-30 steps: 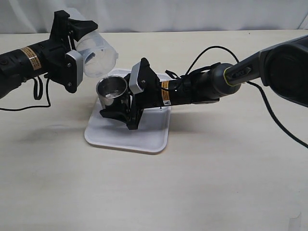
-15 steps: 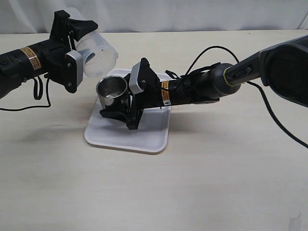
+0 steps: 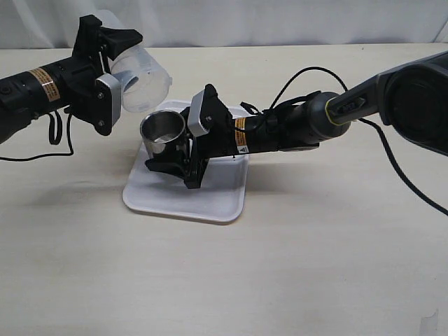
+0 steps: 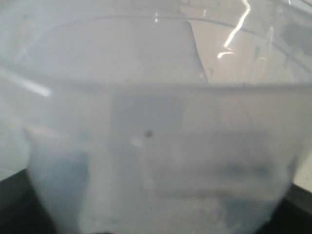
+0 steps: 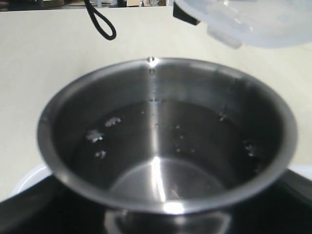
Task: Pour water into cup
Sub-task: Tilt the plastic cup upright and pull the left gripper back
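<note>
Orange arm labels [image 3: 43, 78] (print unreadable); right hand [image 3: 175, 155] grips cup [image 3: 162, 129].

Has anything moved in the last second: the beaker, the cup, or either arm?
Nothing has visibly changed. The left tool still holds the plastic beaker tipped, with its mouth toward the cup. The right tool still grips the cup over the white tray.
</note>
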Motion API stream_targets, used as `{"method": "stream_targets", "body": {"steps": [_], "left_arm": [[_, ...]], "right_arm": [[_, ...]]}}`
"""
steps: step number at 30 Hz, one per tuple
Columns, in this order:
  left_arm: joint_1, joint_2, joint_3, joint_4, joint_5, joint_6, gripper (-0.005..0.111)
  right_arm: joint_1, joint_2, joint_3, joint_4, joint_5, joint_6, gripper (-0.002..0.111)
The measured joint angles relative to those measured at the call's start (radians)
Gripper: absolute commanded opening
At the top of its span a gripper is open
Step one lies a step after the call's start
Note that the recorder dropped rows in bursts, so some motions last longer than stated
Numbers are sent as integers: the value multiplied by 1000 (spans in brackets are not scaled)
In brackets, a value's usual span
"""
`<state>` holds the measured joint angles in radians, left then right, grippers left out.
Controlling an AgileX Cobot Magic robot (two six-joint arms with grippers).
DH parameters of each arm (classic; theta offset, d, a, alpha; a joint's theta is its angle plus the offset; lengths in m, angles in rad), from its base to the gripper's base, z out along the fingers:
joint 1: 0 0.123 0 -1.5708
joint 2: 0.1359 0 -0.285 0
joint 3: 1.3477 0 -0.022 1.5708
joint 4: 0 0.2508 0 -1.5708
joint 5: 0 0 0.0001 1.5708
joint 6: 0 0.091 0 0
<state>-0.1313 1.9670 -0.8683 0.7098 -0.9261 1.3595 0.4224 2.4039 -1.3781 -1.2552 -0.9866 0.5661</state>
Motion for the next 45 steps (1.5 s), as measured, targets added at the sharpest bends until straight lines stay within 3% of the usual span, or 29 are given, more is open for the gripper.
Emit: {"method": "stream_targets", "body": {"steps": [30, 45], "left_arm": [[0, 0, 0, 0, -29, 4, 0], [0, 0, 0, -31, -29, -219, 0]], "right_arm": [[0, 0, 0, 20, 0, 0, 4], [0, 0, 0, 40, 28, -18, 4]]}}
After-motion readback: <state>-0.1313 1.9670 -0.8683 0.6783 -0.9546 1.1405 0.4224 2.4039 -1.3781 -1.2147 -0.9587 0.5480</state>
